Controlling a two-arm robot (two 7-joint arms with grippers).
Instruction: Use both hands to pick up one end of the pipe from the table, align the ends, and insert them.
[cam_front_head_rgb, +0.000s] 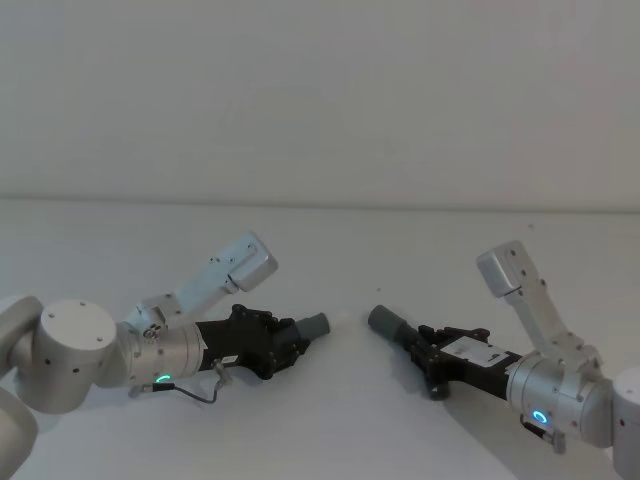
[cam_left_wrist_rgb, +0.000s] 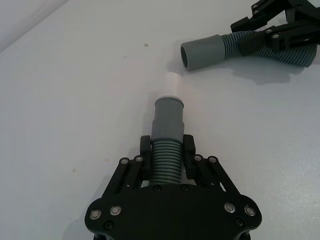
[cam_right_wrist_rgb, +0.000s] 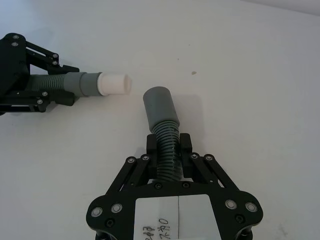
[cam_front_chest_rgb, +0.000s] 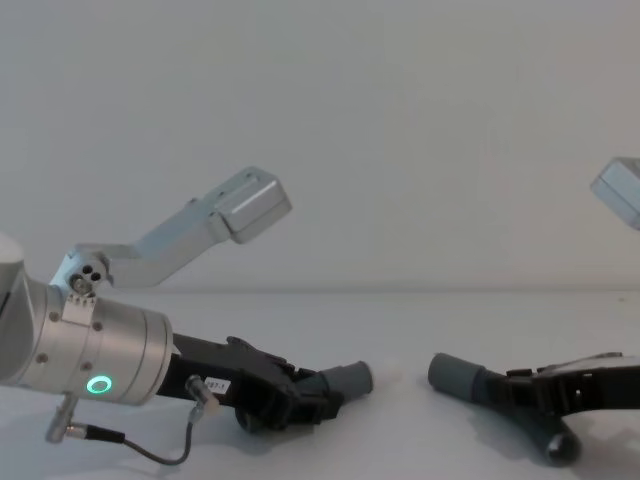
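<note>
Both pieces are in hand, cuffs facing across a gap, not yet touching.

- Left tool (cam_left_wrist_rgb: 167, 150): fingers clamped on the ribs of the left hose piece (cam_left_wrist_rgb: 165, 162), just behind its grey cuff (cam_left_wrist_rgb: 167, 120). The white tip (cam_left_wrist_rgb: 173, 82) sticks out forward, low over the counter (cam_front_head_rgb: 330, 420).
- Right tool (cam_right_wrist_rgb: 168, 145): fingers clamped on the ribs of the right hose piece (cam_right_wrist_rgb: 167, 150), just behind the plain cuff (cam_right_wrist_rgb: 159, 107), whose open mouth faces the left piece.
- In the head view the two cuffs sit near mid-counter and lean toward each other at an angle, not on one line.

Risks, as we judge them:
- If the tools close in now, the white tip likely hits the plain cuff's rim instead of its bore, because the axes cross.
- Both grips sit on flexible ribs, so a push may bend the hose or twist it in the jaws.
- Both pieces ride low, so a curved tail could drag on the counter and throw off the aim.
</note>
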